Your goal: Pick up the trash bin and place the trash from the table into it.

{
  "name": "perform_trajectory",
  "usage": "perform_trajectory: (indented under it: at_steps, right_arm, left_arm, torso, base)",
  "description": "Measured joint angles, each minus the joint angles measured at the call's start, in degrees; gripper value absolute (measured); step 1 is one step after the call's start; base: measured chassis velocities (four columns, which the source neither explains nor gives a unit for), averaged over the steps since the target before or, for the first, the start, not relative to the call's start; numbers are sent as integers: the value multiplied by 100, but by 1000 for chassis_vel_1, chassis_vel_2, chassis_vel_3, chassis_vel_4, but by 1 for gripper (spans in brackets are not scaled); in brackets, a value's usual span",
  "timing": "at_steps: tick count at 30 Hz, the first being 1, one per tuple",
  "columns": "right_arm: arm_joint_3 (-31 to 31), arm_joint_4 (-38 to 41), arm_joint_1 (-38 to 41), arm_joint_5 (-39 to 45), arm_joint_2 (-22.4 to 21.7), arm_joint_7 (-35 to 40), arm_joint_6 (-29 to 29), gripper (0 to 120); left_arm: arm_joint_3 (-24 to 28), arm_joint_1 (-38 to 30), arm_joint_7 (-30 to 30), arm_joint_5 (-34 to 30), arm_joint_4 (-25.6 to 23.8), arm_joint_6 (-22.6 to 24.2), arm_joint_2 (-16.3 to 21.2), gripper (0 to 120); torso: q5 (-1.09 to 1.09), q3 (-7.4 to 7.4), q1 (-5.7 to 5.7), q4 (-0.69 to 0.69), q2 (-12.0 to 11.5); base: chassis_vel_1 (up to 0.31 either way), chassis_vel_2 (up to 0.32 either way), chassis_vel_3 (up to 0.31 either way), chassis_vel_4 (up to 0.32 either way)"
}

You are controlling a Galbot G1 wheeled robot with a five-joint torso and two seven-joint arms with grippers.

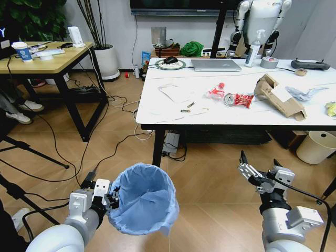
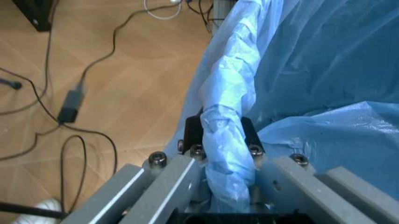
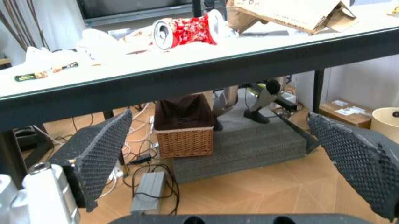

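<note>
The left gripper (image 1: 110, 198) was clamped on the rim of the trash bin (image 1: 145, 197), held off the floor before the table (image 1: 157, 107). The right gripper (image 1: 261, 172) hung wide open, empty. Next probably called for reaching the crushed red can (image 1: 239, 99).

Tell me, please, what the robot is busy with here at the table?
It is clearing litter. The left pincer is clamped on the bag-lined rim of the trash bin, holding it in front of the marble table. The right pincer hangs open and empty below the table edge. A crushed red can, a red wrapper and a torn cardboard box lie on the table.
</note>
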Motion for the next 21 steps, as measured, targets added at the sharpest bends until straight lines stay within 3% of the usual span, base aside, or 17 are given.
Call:
perform_trajectory:
  at_steps: [21]
  right_arm:
    - [-23,54,-33,-16,19,1,-2,100]
  left_arm:
    - [-10,2,-26,-17,0,0,-96,0]
  torso:
    - [0,291,193,0,485]
  base:
    - [0,0,0,0]
